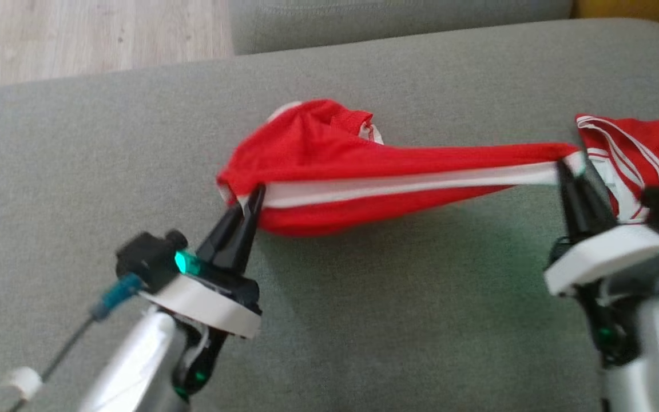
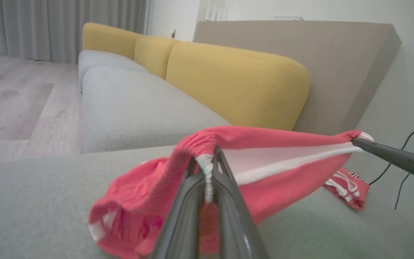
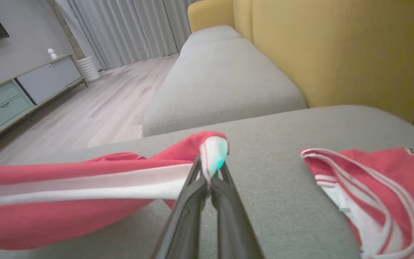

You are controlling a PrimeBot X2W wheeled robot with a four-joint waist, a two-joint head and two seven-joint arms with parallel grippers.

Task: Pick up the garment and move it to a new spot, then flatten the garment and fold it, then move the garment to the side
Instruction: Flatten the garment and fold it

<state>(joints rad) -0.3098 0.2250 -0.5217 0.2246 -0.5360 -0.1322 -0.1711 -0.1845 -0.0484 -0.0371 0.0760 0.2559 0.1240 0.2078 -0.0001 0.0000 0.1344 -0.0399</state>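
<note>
Both grippers are pinched shut on the red shorts [image 1: 364,171]. The left gripper [image 1: 252,197] has the elastic edge at the left end, and the right gripper [image 1: 564,169] has the white-tipped corner at the right end. The shorts are stretched between them, white stripe facing near, sagging low over the grey sofa cushion [image 1: 364,315]. A red jersey [image 1: 644,149] lies flat at the far right.
</note>
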